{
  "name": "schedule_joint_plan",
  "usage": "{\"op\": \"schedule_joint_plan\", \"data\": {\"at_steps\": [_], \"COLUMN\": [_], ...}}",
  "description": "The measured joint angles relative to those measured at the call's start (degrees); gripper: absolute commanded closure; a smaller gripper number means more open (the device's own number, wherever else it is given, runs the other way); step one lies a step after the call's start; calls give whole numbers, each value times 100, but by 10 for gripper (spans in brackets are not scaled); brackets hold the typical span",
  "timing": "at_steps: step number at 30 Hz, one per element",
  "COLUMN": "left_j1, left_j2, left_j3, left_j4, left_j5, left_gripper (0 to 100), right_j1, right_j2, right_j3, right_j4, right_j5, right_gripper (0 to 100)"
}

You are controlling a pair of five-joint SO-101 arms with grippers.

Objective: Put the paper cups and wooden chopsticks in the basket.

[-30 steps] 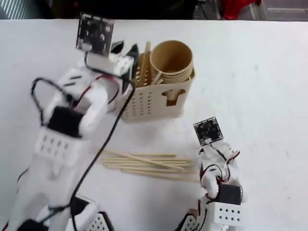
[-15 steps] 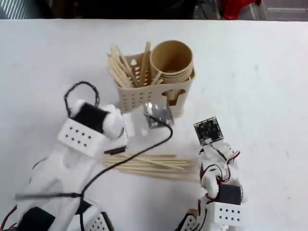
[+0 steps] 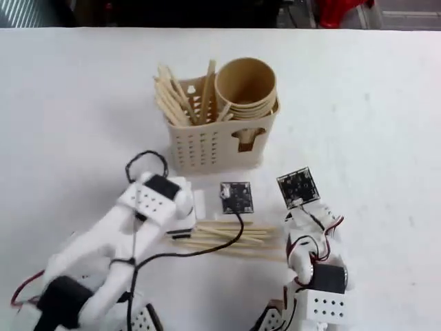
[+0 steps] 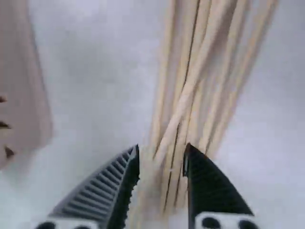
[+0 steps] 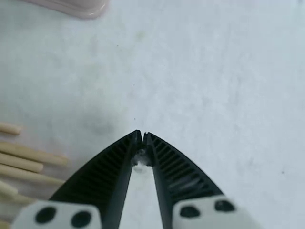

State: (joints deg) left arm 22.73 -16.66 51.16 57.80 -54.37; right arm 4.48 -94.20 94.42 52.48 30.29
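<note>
Several wooden chopsticks [image 4: 190,95] sit inside the parted left claw [image 4: 161,157]; right claw [image 5: 142,137] closed.

Looks to me a robotics lab: plain white desk [image 3: 386,103], loose black cable [image 3: 146,152], exposed circuit board [image 3: 236,197] at centre, red object [image 3: 342,10] beyond at 1 o'clock.

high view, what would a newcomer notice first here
The cream perforated plastic basket stands mid-way on the white table, holding stacked tan paper cups and upright wooden chopsticks. In front of it a loose bundle of pale wooden chopsticks lies flat, with the left gripper open astride one end.
</note>
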Motion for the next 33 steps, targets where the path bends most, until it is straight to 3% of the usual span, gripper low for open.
{"op": "schedule_joint_plan", "data": {"at_steps": [5, 9, 14, 20, 33], "left_j1": [0, 44, 53, 35, 26], "left_j2": [1108, 1662, 1811, 1846, 1855], "left_j3": [-501, -985, -1081, -1327, -2752], "left_j4": [-220, 114, 167, 220, 1820], "left_j5": [0, 0, 0, 0, 0], "left_gripper": [880, 917, 977, 978, 978], "right_j1": [0, 0, 0, 0, 0], "right_j2": [0, 0, 0, 0, 0], "right_j3": [0, 0, 0, 0, 0], "right_j4": [0, 0, 0, 0, 0], "right_j5": [0, 0, 0, 0, 0], "right_gripper": [978, 978, 978, 978, 978]}}
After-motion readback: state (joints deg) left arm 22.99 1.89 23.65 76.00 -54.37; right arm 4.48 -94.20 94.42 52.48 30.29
